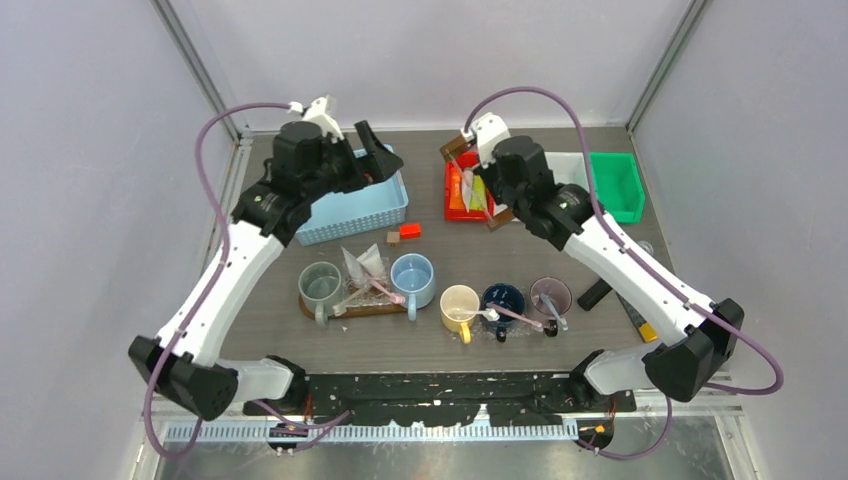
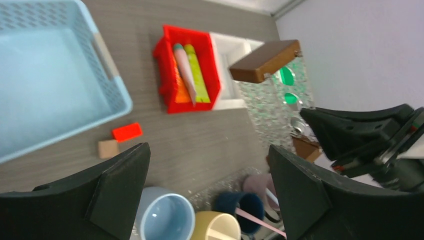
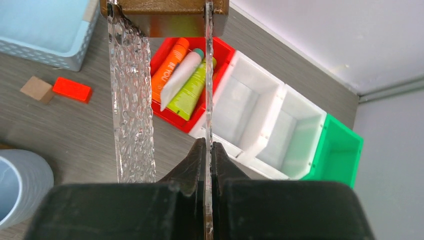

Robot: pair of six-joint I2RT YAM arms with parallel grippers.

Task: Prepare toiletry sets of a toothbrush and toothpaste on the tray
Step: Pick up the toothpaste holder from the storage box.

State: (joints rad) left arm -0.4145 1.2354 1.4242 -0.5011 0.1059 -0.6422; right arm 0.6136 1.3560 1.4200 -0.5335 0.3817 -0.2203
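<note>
Five mugs stand in a row near the front: grey-green (image 1: pixel 320 283), light blue (image 1: pixel 412 278), cream-yellow (image 1: pixel 460 303), navy (image 1: pixel 502 298) and mauve (image 1: pixel 550 294). The first two rest on a brown tray (image 1: pixel 352 310). A pink toothbrush (image 1: pixel 516 316) leans in the navy mug. Toothpaste tubes (image 3: pixel 182 75) lie in the red bin (image 3: pixel 224 52). My right gripper (image 3: pixel 207 146) is shut on the thin clear wall of a second tray (image 3: pixel 131 100), which has wooden ends and hangs on edge above the red bin. My left gripper (image 2: pixel 208 150) hovers open and empty over the right side of the blue basket.
A light blue basket (image 1: pixel 352 208) stands at the back left. A small red block (image 1: pixel 410 231) and a brown block (image 1: pixel 393 237) lie in front of it. White bins (image 3: pixel 260 120) and a green bin (image 1: pixel 615 185) sit right of the red bin. A black object (image 1: pixel 595 293) lies at the right.
</note>
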